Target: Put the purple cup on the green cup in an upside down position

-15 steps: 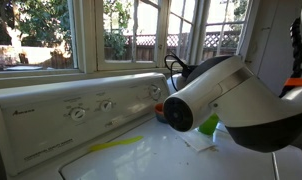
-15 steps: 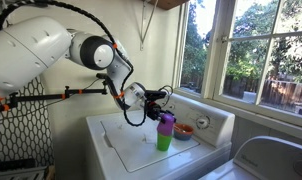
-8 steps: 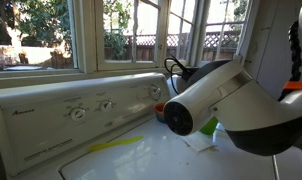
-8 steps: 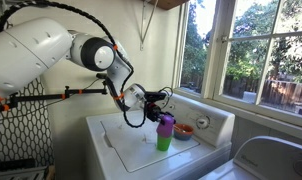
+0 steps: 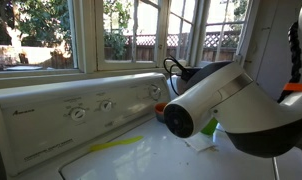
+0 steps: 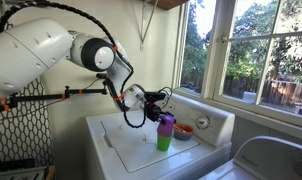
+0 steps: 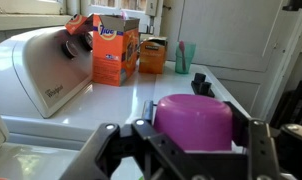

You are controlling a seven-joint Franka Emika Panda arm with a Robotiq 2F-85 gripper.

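The purple cup (image 6: 166, 123) stands upside down on top of the green cup (image 6: 164, 142) on the white washer lid (image 6: 131, 150). In the wrist view the purple cup (image 7: 194, 122) fills the space between my gripper's (image 7: 196, 135) two black fingers, its base upward, and both fingers lie against its sides. In an exterior view my gripper (image 6: 157, 104) reaches the cup from the upper left. In an exterior view only a sliver of the green cup (image 5: 207, 127) shows behind my white arm (image 5: 211, 100); the purple cup is hidden there.
An orange bowl (image 6: 183, 131) sits just behind the cups, near the washer's control panel (image 5: 81, 110). The wrist view shows orange detergent boxes (image 7: 115, 52), a teal cup (image 7: 183, 57) and a neighbouring white appliance (image 7: 46, 65). Windows stand behind the washer.
My arm's white link has shifted slightly down in an exterior view. The purple cup has moved slightly down; the green cup has not moved.
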